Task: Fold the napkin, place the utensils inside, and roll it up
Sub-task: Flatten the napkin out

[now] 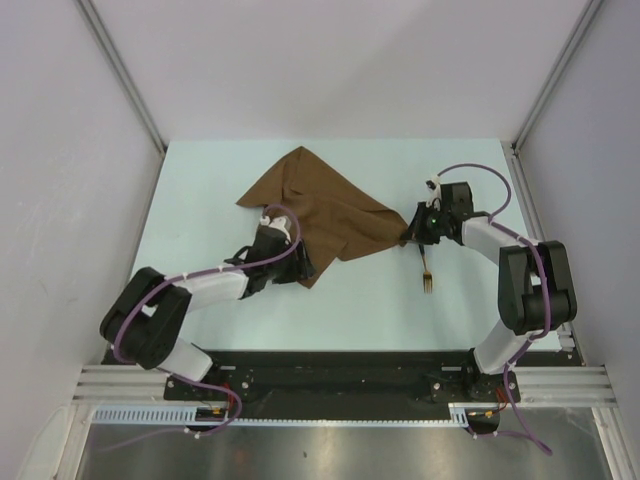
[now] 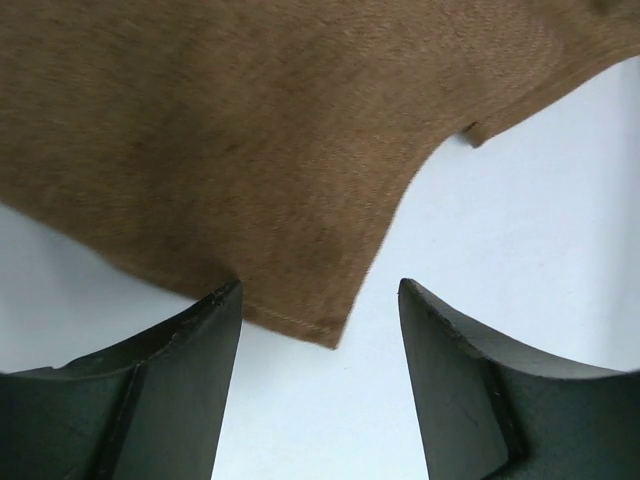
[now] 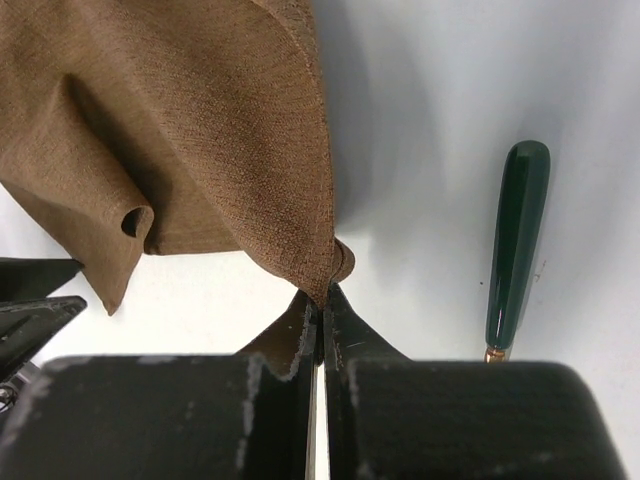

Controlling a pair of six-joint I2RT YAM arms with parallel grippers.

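Note:
The brown napkin [image 1: 315, 205] lies rumpled on the table's middle. My right gripper [image 1: 407, 238] is shut on its right corner; in the right wrist view the cloth [image 3: 190, 130] bunches up from the closed fingertips [image 3: 322, 300]. My left gripper [image 1: 306, 270] is open at the napkin's near corner; in the left wrist view that corner [image 2: 325, 330] lies between the spread fingers [image 2: 215, 320] without touching them. The fork [image 1: 427, 268] lies on the table just right of the right gripper's fingertips, tines toward me. Its dark green handle [image 3: 518, 240] shows in the right wrist view.
The pale table [image 1: 200, 190] is walled by white panels on the left, right and back. A metal rail [image 1: 340, 380] runs along the near edge by the arm bases.

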